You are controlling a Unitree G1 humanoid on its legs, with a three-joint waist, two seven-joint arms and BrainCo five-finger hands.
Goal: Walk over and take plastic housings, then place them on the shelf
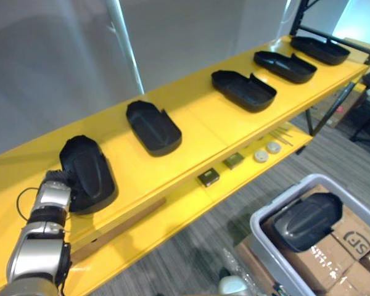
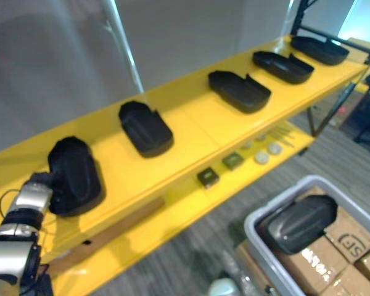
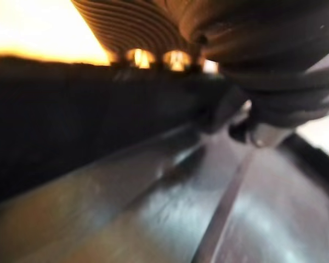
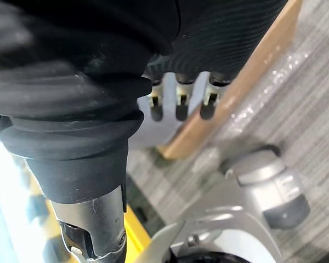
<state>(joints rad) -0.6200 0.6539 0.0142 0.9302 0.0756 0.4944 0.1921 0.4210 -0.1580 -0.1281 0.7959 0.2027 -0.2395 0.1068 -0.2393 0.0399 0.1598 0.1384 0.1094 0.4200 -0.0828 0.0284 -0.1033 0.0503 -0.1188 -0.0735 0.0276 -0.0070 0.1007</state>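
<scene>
Several black plastic housings lie in a row on the yellow shelf (image 1: 200,120). The nearest housing (image 1: 89,169) rests at the shelf's left end, slightly tilted. My left hand (image 1: 57,182) is at its near edge, and in the left wrist view the thumb (image 3: 247,118) presses on the housing's glossy top (image 3: 153,208) while the fingers are at its near left edge. Further along lie the other housings (image 1: 153,127), (image 1: 243,90), (image 1: 285,66). My right hand (image 4: 178,101) hangs above the floor with its fingers relaxed and nothing in it.
A grey bin (image 1: 265,225) at lower right holds one more black housing (image 1: 307,221) on top of cardboard boxes (image 1: 353,237). The lower yellow shelf carries small blocks (image 1: 208,178) and round discs (image 1: 261,156). A wooden strip (image 1: 120,228) lies under the top shelf.
</scene>
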